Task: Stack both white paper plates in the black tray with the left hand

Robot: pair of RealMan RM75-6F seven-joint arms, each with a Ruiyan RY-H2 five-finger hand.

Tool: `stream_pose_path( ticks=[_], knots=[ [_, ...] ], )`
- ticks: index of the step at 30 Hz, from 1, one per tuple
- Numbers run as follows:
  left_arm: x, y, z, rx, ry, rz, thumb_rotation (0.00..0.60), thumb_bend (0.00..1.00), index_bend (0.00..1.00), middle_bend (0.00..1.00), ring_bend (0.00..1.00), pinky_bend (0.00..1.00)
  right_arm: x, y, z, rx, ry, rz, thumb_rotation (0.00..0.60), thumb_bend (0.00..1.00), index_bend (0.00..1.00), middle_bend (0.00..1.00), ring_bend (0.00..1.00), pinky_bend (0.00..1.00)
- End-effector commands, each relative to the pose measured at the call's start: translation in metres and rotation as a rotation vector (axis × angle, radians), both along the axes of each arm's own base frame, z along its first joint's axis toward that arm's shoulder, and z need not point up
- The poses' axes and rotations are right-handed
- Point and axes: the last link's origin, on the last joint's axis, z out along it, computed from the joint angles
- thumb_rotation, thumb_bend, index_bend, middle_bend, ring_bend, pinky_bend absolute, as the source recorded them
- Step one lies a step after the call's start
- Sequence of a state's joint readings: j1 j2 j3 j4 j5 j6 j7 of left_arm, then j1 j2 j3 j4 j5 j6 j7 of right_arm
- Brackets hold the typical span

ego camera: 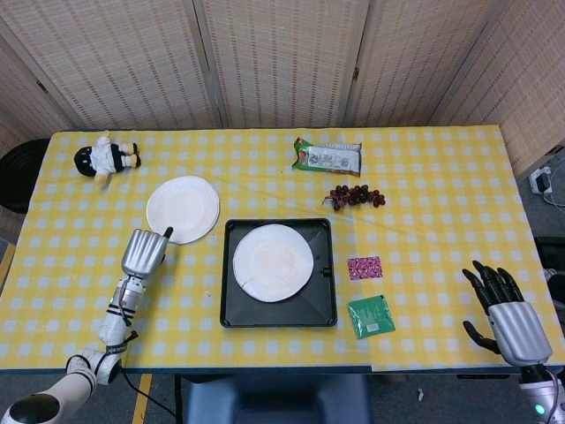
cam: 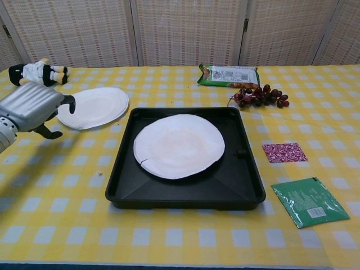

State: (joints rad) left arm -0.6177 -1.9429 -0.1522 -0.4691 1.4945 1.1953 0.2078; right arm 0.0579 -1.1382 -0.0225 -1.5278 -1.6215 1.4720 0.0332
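Observation:
One white paper plate (ego camera: 273,261) (cam: 179,145) lies inside the black tray (ego camera: 232,311) (cam: 121,188) at the table's middle. The other white plate (ego camera: 183,208) (cam: 94,106) lies flat on the yellow checked cloth, left of and behind the tray. My left hand (ego camera: 145,253) (cam: 32,109) hovers low at that plate's near-left rim. Its fingertips (cam: 70,101) reach the rim and its thumb sits apart below, with nothing in its grasp. My right hand (ego camera: 504,305) hovers over the table's front right corner with fingers spread and empty; only the head view shows it.
A doll (ego camera: 107,157) (cam: 38,72) lies at the back left. A green snack bag (ego camera: 327,157) (cam: 228,75) and grapes (ego camera: 357,195) (cam: 259,97) lie behind the tray. A pink packet (ego camera: 365,267) (cam: 284,152) and a green packet (ego camera: 371,315) (cam: 310,201) lie to its right.

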Motion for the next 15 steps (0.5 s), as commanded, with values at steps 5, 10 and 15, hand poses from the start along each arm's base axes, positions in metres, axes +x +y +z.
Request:
stream_pose_path(
  ticks=[5, 10, 15],
  knots=[
    [0.007, 0.013, -0.011, -0.019, 0.023, 0.005, 0.600, 0.23, 0.44, 1.00, 1.00, 1.00, -0.003, -0.006, -0.001, 0.001, 0.002, -0.019, 0.600, 0.33, 0.00, 0.00, 0.00, 0.00],
    [0.003, 0.020, -0.010, -0.024, 0.034, 0.026, 0.600, 0.23, 0.47, 1.00, 1.00, 1.00, -0.004, -0.008, 0.000, -0.004, 0.003, -0.029, 0.600, 0.34, 0.00, 0.00, 0.00, 0.00],
    [0.000, 0.023, -0.011, -0.028, 0.048, 0.047, 0.600, 0.23, 0.47, 1.00, 1.00, 1.00, -0.004, -0.008, 0.000, -0.006, 0.004, -0.031, 0.600, 0.34, 0.00, 0.00, 0.00, 0.00]
  ],
)
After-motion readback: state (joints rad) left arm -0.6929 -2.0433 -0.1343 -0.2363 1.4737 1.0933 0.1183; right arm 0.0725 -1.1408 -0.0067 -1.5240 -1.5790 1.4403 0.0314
